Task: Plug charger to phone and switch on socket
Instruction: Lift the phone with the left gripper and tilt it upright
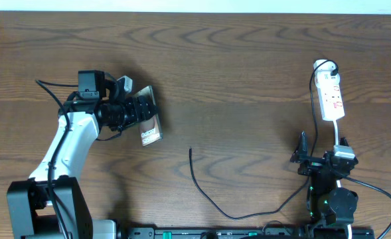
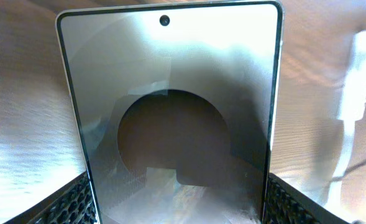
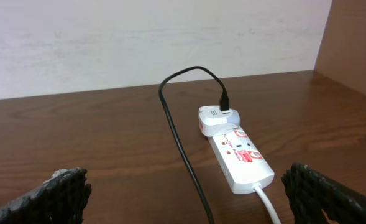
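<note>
The phone (image 1: 150,118) is gripped along its two long edges by the left gripper (image 2: 179,186) at the left of the wooden table (image 1: 235,60). Its dark, reflective face with the small round camera hole is turned toward the left wrist camera, and the same face, with white "Galaxy" lettering, is seen from overhead. The phone is lifted clear of the table. The right gripper (image 3: 186,180) is spread wide with nothing between its fingers (image 3: 61,193), and it is aimed at the socket (image 3: 242,158), a white power strip with red markings lying at the right of the table. The charger's white plug (image 3: 217,118) is seated at the strip's far end. From there the charger (image 1: 212,199) is trailed across the table, and its connector tip (image 1: 190,150) is left free, well apart from the phone. The strip's white cord (image 3: 266,202) is led back toward the right arm.
</note>
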You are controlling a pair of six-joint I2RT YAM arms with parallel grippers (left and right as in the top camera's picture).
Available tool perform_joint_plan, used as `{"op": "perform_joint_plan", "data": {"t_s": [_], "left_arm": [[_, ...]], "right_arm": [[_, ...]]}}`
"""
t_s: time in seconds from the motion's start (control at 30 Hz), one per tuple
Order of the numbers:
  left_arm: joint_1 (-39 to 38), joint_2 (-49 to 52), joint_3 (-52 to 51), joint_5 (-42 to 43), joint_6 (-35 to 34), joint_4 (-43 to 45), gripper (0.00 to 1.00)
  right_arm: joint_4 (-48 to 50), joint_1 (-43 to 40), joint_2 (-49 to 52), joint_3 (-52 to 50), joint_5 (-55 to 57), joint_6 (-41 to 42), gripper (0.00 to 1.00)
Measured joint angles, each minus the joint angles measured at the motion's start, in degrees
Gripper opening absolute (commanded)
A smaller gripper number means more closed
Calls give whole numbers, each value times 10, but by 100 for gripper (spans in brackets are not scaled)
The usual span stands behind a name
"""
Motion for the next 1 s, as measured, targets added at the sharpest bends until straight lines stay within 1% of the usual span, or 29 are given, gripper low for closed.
{"op": "perform_joint_plan", "data": {"t_s": [0.1,0.23,0.33,0.67,0.83,1.0], "left_arm": [[0,-1,0,34,-74,0,8],[0,-1,0,83,-202,2,8],[0,-1,0,122,-282,6,8],[0,-1,0,281,-483,30,7],[0,-1,0,329,-544,35,7],[2,-1,0,351,-567,36,8]], "right_arm": [[0,0,0,0,0,0,99],[0,0,0,0,0,0,99],[0,0,0,0,0,0,99],[0,0,0,0,0,0,99],[0,0,0,0,0,0,99],[0,0,0,0,0,0,99]]}}
